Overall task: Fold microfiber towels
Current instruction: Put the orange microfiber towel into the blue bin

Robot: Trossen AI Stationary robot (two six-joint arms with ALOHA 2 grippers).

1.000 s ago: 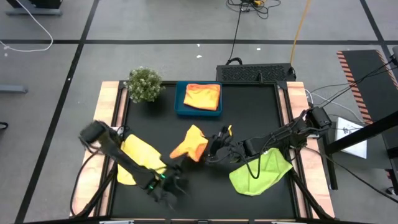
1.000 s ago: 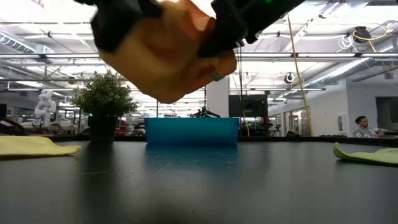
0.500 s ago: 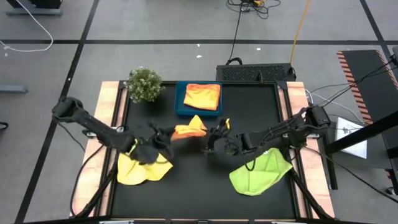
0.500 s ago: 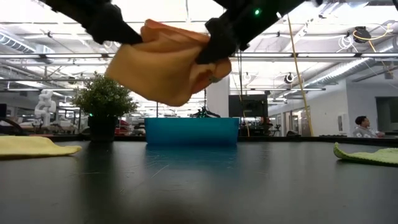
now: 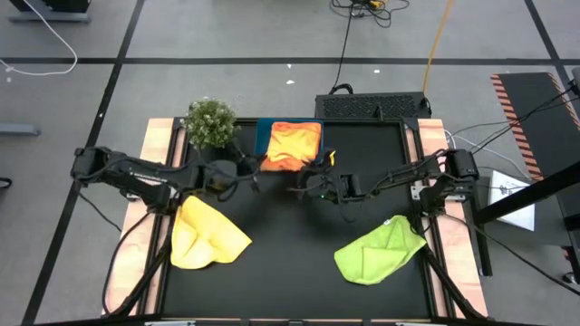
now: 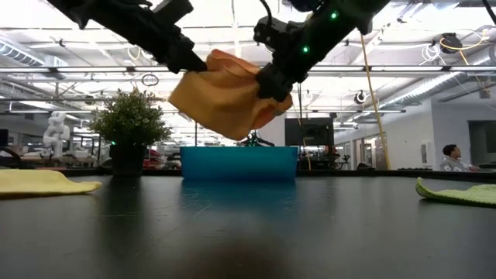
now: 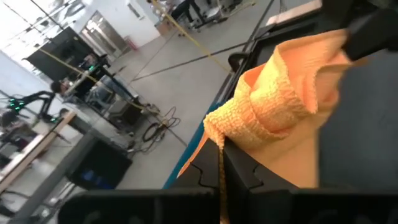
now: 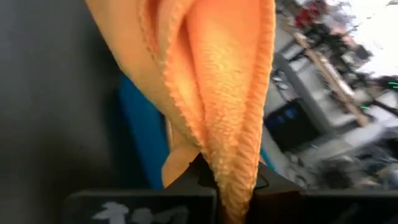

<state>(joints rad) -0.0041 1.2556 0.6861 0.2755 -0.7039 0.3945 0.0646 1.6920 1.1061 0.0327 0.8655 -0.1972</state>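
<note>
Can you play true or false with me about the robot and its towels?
1. Both grippers hold the orange towel up in the air. True: the left gripper and the right gripper are each shut on one side of it.
2. The green towel lies in the blue tray. False: it lies on the table, near the right arm.
3. A yellow towel lies on the table by the left arm. True.
4. The small plant has tipped over. False: it stands upright beside the blue tray.
5. The blue tray is empty. False: an orange towel already lies in it.
</note>
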